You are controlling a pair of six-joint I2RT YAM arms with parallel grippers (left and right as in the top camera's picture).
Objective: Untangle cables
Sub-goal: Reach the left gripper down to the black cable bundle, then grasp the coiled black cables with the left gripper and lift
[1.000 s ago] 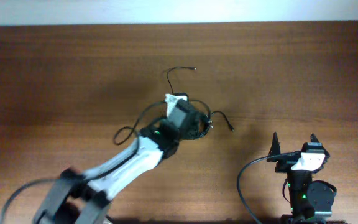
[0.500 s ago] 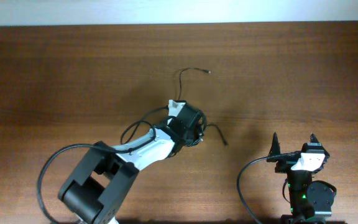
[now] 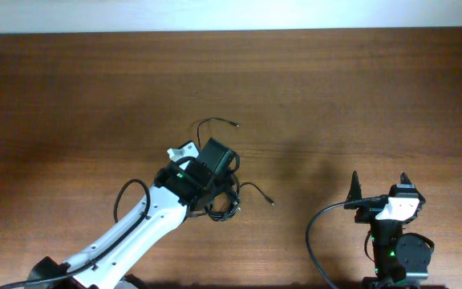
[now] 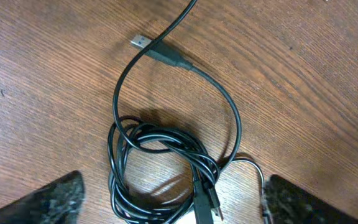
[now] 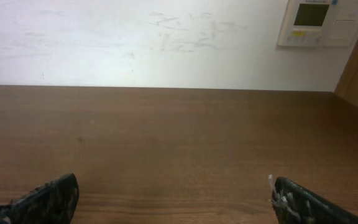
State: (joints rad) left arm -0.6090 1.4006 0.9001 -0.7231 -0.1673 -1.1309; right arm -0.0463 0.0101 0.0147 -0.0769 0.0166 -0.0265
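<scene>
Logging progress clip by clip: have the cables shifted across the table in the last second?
Yes. In the overhead view the cables have moved left and nearer the arms' side of the picture, away from the right gripper, which stayed put.

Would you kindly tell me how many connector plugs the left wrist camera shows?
2: one plug above the coil of cables, another at its lower edge; more may be hidden.

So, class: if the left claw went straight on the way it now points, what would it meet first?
Probably the knotted bundle of thin black cables, lying between the tips of the open left claw, then the brown wooden table beneath. Its height above them is unclear.
</scene>
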